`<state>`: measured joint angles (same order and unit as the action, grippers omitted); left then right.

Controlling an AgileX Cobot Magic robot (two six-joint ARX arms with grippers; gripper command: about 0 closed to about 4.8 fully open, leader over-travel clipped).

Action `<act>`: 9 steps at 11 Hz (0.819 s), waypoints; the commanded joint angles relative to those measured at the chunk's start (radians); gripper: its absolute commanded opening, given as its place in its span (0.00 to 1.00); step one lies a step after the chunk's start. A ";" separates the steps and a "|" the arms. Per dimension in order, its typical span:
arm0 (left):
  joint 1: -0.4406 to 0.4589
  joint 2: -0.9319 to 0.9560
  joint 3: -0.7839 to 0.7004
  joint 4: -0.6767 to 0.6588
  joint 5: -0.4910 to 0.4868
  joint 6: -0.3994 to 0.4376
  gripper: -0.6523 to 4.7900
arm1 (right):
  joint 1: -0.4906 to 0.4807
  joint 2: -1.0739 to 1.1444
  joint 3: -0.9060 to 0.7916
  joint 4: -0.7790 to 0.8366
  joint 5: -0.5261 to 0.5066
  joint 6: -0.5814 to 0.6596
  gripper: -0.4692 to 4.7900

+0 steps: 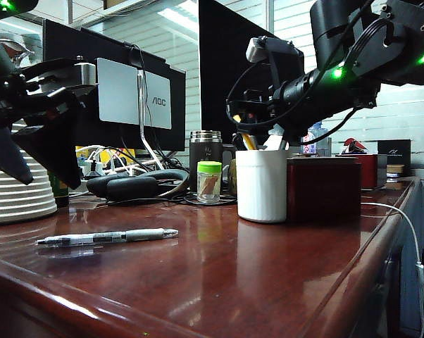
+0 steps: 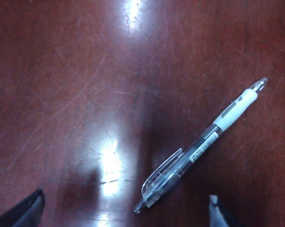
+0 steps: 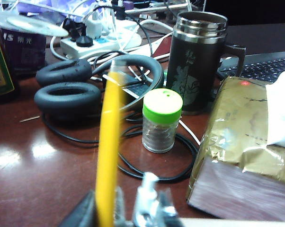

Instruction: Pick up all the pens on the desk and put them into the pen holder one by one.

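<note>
Clear pen (image 2: pixel 204 142) flat on desk (image 1: pixel 268 282), at 9 o'clock of white cup (image 1: pixel 262 184): light, stiff, slick; grab its rubbery section. Left gripper (image 2: pixel 126 210) above it, wide apart. Right gripper (image 3: pixel 128 208) over cup, yellow pen (image 3: pixel 109 142) between its fingers; can't tell if gripped.

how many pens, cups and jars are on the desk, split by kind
pens: at least 3, a clear pen lying on the desk and a yellow pen and at least one other standing in the white pen holder
cups: 2, the pen holder and a dark steel mug
jars: 1, green lid
total: at least 6
</note>
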<state>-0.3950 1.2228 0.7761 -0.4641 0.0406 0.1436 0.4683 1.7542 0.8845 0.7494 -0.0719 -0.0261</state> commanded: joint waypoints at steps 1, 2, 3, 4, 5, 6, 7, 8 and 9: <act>0.000 -0.002 0.006 0.008 -0.003 0.006 1.00 | 0.000 -0.008 0.006 0.026 0.001 0.000 0.38; 0.000 -0.002 0.006 0.007 -0.003 0.006 1.00 | 0.000 -0.016 0.013 0.025 0.000 -0.001 0.44; 0.000 -0.002 0.006 0.009 -0.003 0.006 1.00 | 0.000 -0.031 0.017 0.025 -0.001 -0.001 0.44; 0.000 -0.002 0.006 0.028 -0.003 0.006 1.00 | 0.000 -0.071 0.019 0.025 -0.002 0.000 0.44; 0.000 -0.002 0.007 0.054 0.002 0.006 1.00 | 0.000 -0.116 0.019 0.014 -0.001 -0.001 0.44; 0.000 -0.002 0.007 0.071 0.020 0.006 1.00 | 0.000 -0.174 0.019 -0.007 -0.001 -0.001 0.44; 0.000 -0.002 0.007 0.084 0.068 0.006 1.00 | 0.000 -0.241 0.018 -0.026 -0.001 -0.002 0.44; 0.000 -0.002 0.007 0.088 0.168 0.006 1.00 | 0.000 -0.354 0.018 -0.061 0.000 -0.005 0.45; 0.000 -0.002 0.008 0.089 0.231 0.006 1.00 | -0.001 -0.420 0.018 -0.097 0.010 -0.007 0.50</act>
<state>-0.3946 1.2228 0.7761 -0.3843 0.2077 0.1436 0.4683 1.3674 0.8997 0.6846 -0.0711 -0.0280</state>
